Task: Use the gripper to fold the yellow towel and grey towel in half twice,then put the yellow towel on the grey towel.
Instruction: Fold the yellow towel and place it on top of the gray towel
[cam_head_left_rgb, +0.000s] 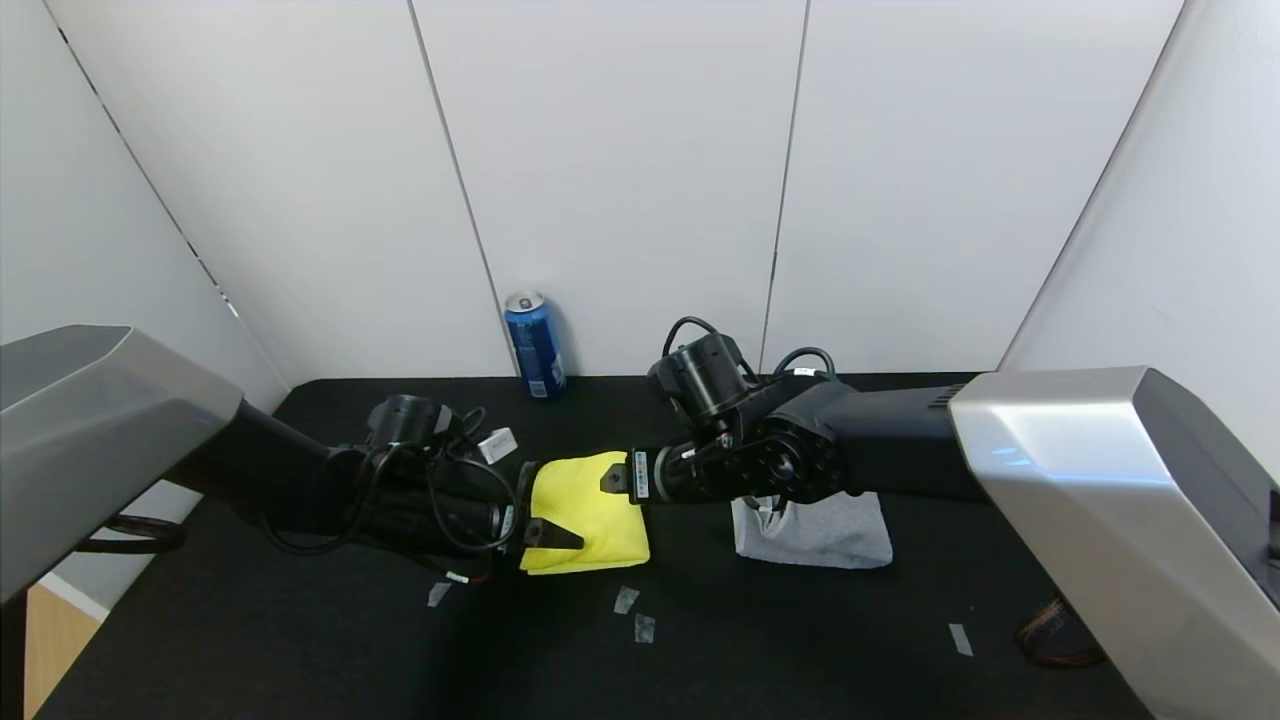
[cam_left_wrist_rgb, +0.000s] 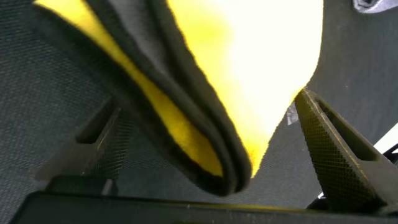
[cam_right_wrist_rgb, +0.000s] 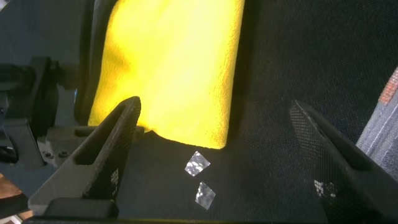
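Note:
The yellow towel (cam_head_left_rgb: 590, 512) lies folded into a small rectangle on the black table, left of centre. My left gripper (cam_head_left_rgb: 535, 502) is at its left edge, open, with the towel's black-trimmed folded corner (cam_left_wrist_rgb: 205, 130) between its fingers (cam_left_wrist_rgb: 336, 155). My right gripper (cam_head_left_rgb: 622, 490) reaches in over the towel's far right corner, open wide and empty; the yellow towel (cam_right_wrist_rgb: 168, 68) lies just beyond one of its fingers (cam_right_wrist_rgb: 106, 155). The grey towel (cam_head_left_rgb: 815, 532) lies folded to the right, partly hidden under my right arm; its edge (cam_right_wrist_rgb: 380, 124) shows in the right wrist view.
A blue can (cam_head_left_rgb: 535, 345) stands at the back by the wall. Small tape pieces (cam_head_left_rgb: 625, 600) lie on the table in front of the yellow towel, also in the right wrist view (cam_right_wrist_rgb: 198, 165). White walls enclose the table (cam_head_left_rgb: 300, 640) at the back and on both sides.

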